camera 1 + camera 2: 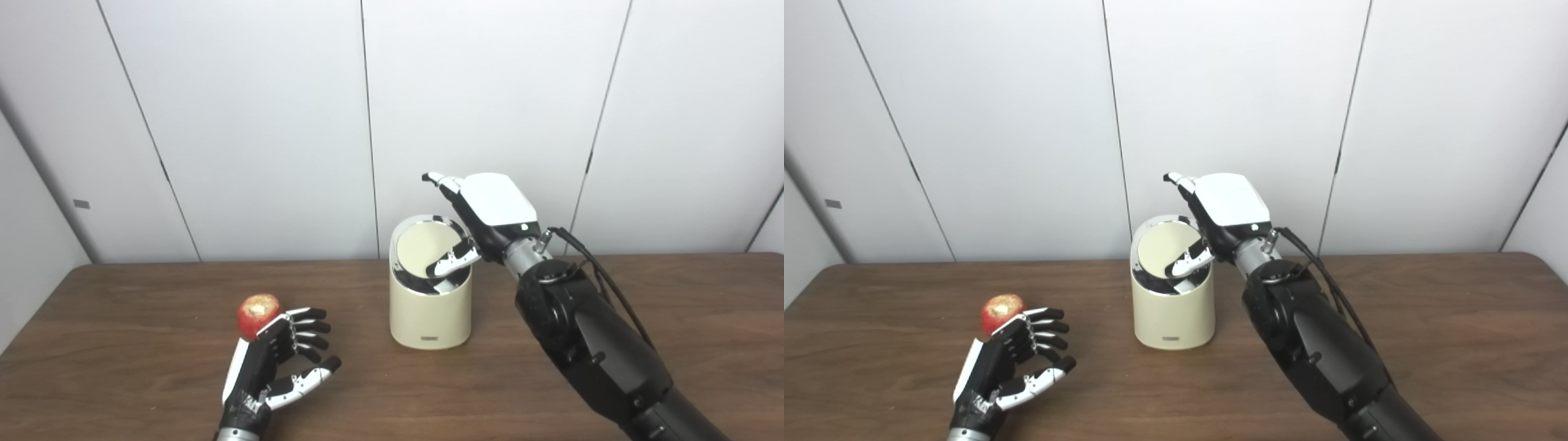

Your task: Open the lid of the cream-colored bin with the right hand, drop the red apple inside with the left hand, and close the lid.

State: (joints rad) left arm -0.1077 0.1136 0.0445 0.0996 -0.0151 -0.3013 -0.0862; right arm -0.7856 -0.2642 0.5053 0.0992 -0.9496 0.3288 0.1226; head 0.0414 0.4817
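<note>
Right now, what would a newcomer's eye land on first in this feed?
The right hand over the cream-colored bin at table centre, its thumb pressing the closed lid. Then the red apple, bitten on top, near the left edge behind the partly closed left hand.

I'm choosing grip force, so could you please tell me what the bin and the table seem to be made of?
The bin looks like smooth cream plastic or painted metal, with an even matte wall; its rim shines like chrome. The lid matches the wall. The table looks like dark wood or wood-look laminate, with visible grain.
</note>
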